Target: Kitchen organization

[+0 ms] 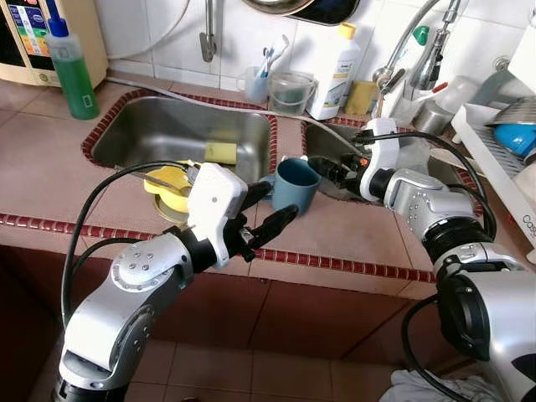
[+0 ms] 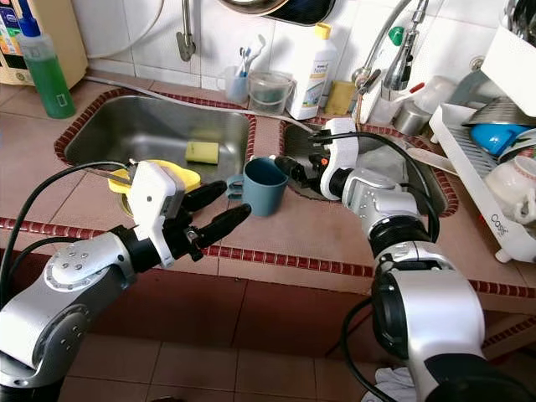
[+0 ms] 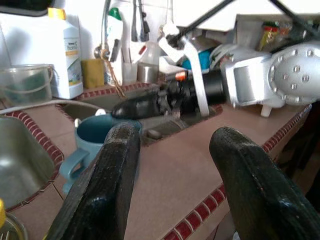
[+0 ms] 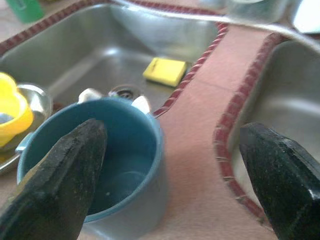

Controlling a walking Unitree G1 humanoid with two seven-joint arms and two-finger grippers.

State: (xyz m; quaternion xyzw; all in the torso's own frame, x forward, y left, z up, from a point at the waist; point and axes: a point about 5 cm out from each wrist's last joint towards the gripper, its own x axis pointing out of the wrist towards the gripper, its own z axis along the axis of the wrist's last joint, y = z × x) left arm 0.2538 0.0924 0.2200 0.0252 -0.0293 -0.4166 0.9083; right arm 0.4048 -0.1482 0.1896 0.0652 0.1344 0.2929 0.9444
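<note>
1. Blue mug (image 1: 296, 185) upright on tiled counter strip (image 1: 352, 234) between the two sinks, mouth up, handle toward left sink (image 1: 180, 130).
2. Right gripper (image 1: 328, 171) just beside mug's rim, jaws spread wide, holding nothing; one finger (image 4: 55, 182) at the rim, other out over the right sink.
3. Left gripper (image 1: 266, 209) near, also wide, empty, slightly short of the handle side.
4. Right arm nearer; likely grasps across rim.

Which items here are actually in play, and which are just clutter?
In play: blue mug on the counter; right gripper open beside it; left gripper open, near its handle.

Clutter: yellow sponge, green soap bottle, white bottle, dish rack.
</note>
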